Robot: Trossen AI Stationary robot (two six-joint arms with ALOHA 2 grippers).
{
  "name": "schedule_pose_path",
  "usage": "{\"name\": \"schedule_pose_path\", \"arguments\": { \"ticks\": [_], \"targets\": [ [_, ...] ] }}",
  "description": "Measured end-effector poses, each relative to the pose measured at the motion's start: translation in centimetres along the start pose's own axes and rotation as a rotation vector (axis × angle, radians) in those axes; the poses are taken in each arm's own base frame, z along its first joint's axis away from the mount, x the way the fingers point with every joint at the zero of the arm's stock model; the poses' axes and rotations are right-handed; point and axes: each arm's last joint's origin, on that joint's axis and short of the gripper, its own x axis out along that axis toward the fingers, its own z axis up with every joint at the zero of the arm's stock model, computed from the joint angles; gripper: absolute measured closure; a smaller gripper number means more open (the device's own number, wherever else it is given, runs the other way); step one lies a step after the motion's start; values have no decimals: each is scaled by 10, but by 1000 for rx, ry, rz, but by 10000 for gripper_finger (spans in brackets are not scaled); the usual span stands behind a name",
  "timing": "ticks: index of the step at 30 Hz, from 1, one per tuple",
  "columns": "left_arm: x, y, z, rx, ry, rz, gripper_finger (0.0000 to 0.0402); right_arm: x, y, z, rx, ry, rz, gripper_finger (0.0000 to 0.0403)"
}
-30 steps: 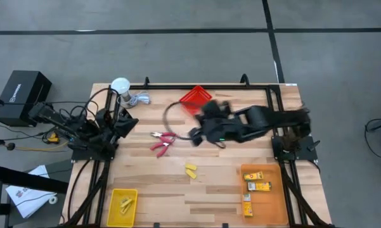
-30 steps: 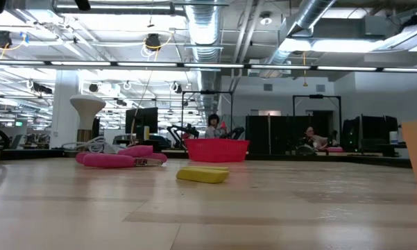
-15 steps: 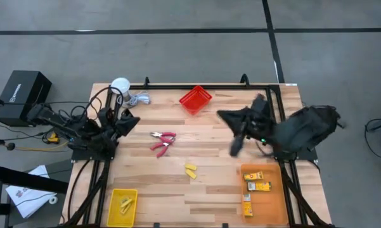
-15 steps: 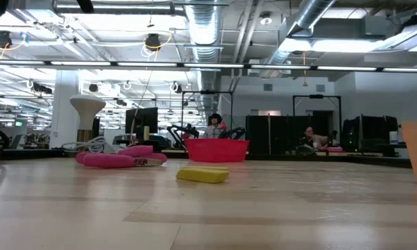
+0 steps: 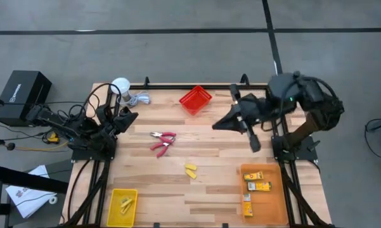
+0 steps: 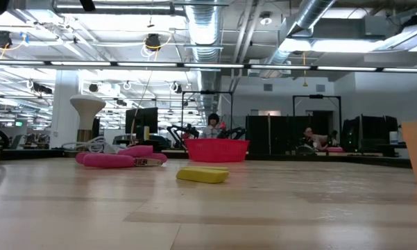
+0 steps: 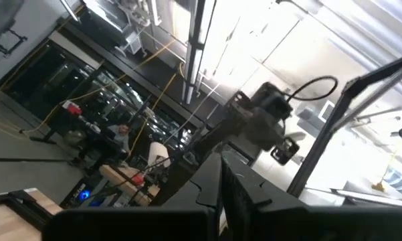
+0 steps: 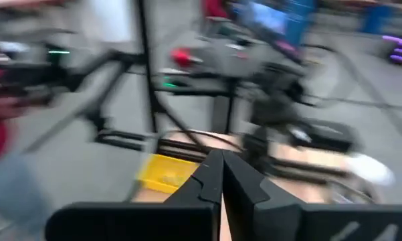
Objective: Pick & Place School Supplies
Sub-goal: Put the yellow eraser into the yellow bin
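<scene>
- Your right gripper (image 5: 223, 123) hangs raised above the table (image 5: 215, 183) near the red bin (image 5: 196, 100), fingers together and empty.
- Your left gripper (image 5: 128, 118) waits at the table's left edge, fingers together.
- Red-handled pliers (image 5: 161, 140) lie mid-table.
- Yellow pieces (image 5: 190, 170) lie in front of them, to the right.

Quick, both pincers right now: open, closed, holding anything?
Left pincer: closed, empty, parked at the table's left edge.
Right pincer: closed, empty, raised above the table's right side.
</scene>
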Motion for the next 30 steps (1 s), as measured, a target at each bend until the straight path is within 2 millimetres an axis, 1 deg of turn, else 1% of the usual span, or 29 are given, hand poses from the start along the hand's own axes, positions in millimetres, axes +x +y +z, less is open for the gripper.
{"name": "schedule_pose_path", "arguments": {
  "ticks": [2, 3, 4, 6, 8, 10, 11, 14, 16, 18, 20, 21, 23, 27, 30],
  "targets": [
    [1, -1, 2, -4, -13, 6, 400, -4, -8, -6, -5, -25, 92, 403],
    [1, -2, 3, -6, -18, 10, 400, -6, -12, -13, -1, -28, 123, 403],
    [2, -2, 4, -6, -20, 10, 400, -7, -16, -21, 8, -35, 138, 403],
    [2, -3, 5, -7, -26, 14, 400, -11, -21, -45, 33, -55, 147, 403],
    [3, -3, 5, -7, -26, 15, 400, -18, -24, -72, 56, -136, 147, 403],
    [3, -3, 5, -11, -25, 15, 400, -34, -23, -101, 70, -269, 130, 403],
    [3, -3, 5, -11, -24, 15, 400, -46, -22, -116, 69, -347, 119, 403],
    [3, -3, 5, -12, -24, 13, 400, -74, -20, -175, 152, -444, -13, 403],
    [3, -3, 5, -10, -19, 15, 400, -79, -20, -213, 242, -478, -105, 403],
    [3, -3, 3, -4, -10, 19, 400, -77, -20, -245, 309, -499, -161, 403],
    [4, -2, 0, 4, 3, 27, 400, -74, -20, -267, 366, -513, -174, 403],
    [5, -1, -2, 9, 8, 35, 400, -71, -20, -274, 396, -518, -168, 403],
    [7, 0, -7, 21, 25, 52, 400, -63, -22, -280, 444, -494, -174, 403],
    [12, 3, -20, 35, 75, 79, 400, -30, -29, -296, 470, -326, -222, 403],
    [16, 6, -31, 18, 111, 99, 400, -7, -34, -309, 497, -216, -204, 403]
  ]
}}
